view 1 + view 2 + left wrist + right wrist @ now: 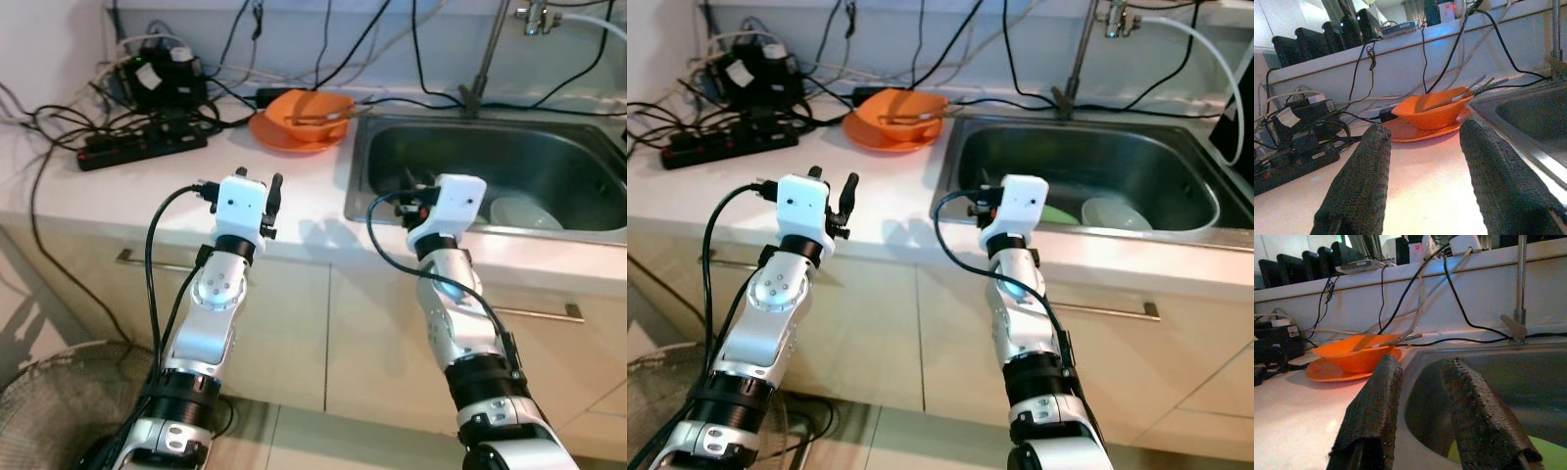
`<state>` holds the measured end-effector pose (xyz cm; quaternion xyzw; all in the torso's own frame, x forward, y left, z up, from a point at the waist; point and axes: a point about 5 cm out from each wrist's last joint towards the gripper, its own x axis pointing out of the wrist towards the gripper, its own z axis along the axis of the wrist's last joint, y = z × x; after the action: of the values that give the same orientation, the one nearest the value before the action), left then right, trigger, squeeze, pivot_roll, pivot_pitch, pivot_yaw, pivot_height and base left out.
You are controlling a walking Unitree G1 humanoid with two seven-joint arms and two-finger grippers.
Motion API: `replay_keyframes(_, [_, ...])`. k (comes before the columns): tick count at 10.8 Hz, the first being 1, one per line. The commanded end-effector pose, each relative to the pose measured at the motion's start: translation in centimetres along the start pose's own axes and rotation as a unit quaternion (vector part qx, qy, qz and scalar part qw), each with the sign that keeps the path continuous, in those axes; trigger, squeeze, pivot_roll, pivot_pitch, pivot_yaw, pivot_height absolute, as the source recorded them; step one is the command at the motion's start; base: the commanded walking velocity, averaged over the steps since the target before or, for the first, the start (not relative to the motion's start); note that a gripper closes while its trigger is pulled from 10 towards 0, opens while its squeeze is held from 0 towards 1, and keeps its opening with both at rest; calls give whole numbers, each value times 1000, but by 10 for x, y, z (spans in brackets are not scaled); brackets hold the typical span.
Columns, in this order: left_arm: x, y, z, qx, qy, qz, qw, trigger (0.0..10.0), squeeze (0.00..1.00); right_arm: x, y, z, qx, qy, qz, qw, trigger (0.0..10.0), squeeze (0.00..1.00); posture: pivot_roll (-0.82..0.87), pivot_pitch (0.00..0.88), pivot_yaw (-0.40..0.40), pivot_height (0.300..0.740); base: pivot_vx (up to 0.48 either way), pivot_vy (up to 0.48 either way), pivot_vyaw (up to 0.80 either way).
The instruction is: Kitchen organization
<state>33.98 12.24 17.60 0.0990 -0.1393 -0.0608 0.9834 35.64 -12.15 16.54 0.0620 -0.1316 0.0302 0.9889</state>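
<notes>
An orange bowl (pixel 312 110) holding metal utensils (pixel 1469 88) rests on an orange plate (pixel 279 137) on the white counter, just left of the steel sink (pixel 392 142). Inside the sink lie a white bowl (pixel 524 212) and a green dish (pixel 1059 214). My left gripper (pixel 261 188) hovers open over the counter's front part, short of the orange plate, nothing between its fingers (pixel 1359 186). My right gripper (pixel 1422 362) is open too, held over the sink's front left corner with its fingers (pixel 1374 411) empty.
A black power strip (pixel 142 149), an adapter (pixel 162 73) and tangled cables (pixel 59 122) crowd the counter's back left. The tap (pixel 487 54) rises behind the sink. Cabinet fronts with handles (pixel 539 313) lie below. A round fan grille (pixel 54 392) sits on the floor at left.
</notes>
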Motion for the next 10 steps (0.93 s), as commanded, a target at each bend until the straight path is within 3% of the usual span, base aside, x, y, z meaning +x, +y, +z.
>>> replay_keyframes(1, [2,3,3,-1,-1,6,1000,10000,0,3,1,5,2,-4,1,1000,10000,0,154,0,69,740,0,0,0])
replay_keyframes(4, [2,6,2,-1,1,12,1000,10000,0,3,3,5,-15,-5,13,1000,10000,0,157,1,69,740,289,0,154])
replay_keyframes(8, [2,4,2,2,1,5,1000,10000,0,5,3,4,0,-1,12,1000,10000,0,159,0,68,740,282,0,0])
replay_keyframes(10, [2,1,4,5,-4,-2,1000,10000,0,6,3,4,3,-1,10,1000,10000,0,159,0,69,740,0,0,0])
